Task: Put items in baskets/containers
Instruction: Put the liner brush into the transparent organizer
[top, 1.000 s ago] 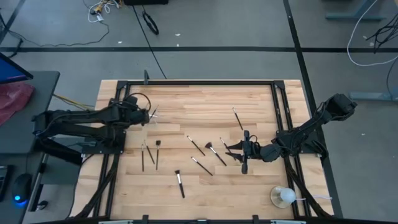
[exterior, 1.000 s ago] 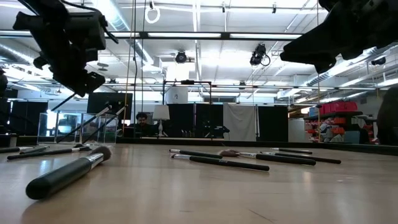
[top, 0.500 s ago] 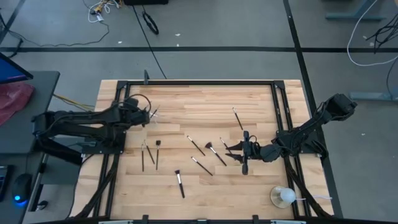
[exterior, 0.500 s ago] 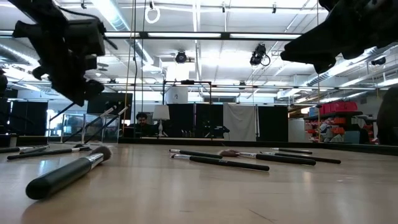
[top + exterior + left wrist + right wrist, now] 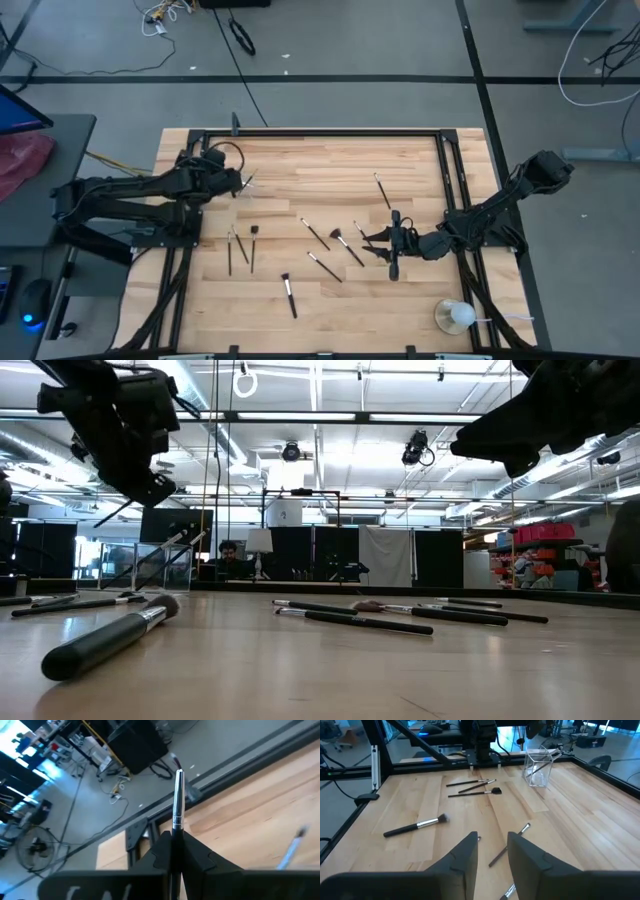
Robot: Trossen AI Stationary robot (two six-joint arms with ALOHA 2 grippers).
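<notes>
Holding one slim silver-ferruled makeup brush [image 5: 178, 795] clenched, the left gripper [image 5: 236, 184] hovers beside the clear plastic holder [image 5: 538, 767]; roughly nine brushes lie loose; the right gripper [image 5: 491, 851] waits released.

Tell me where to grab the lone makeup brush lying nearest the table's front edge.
Take the makeup brush by its dark handle, mid-length, from straight above, squeezing across its width: it lies flat on the table, with no other brush close by.

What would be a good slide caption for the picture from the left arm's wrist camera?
The left gripper, shut on a makeup brush, holds it over the wooden table's edge.
</notes>
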